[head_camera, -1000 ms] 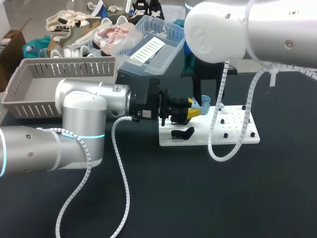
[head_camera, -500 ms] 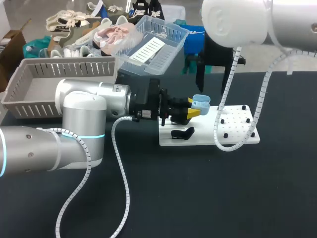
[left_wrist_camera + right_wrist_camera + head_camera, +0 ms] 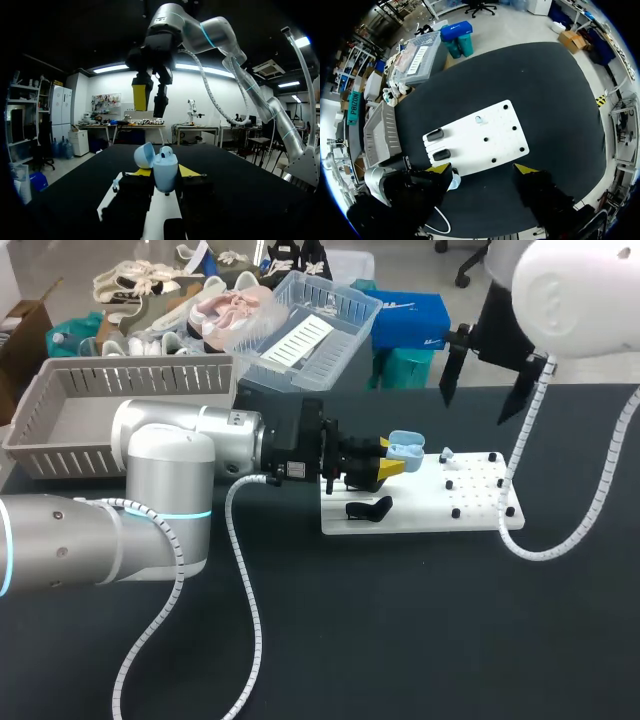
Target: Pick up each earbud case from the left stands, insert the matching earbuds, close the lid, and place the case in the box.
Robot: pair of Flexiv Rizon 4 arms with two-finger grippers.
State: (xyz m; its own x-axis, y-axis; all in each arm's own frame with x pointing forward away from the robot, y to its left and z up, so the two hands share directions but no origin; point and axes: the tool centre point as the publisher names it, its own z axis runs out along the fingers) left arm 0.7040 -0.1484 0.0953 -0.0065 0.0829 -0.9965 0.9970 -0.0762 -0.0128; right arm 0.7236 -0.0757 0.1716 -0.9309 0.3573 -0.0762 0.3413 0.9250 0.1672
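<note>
L arm lies level across the table, pointing to 3 o'clock in head view. L gripper is clamped on the light-blue earbud case, just over the 10 o'clock corner of the white board. Case stands approx. upright, long axis vertical, lid swung open beside it; can't tell if buds are inside. R arm hangs high at 1 o'clock, R gripper pointing straight down at the board, fingers spread, holding nothing.

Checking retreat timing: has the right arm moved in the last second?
Yes. In the head view the right arm has swung right and away, from above the board to past its far right corner; its tool is open.
</note>
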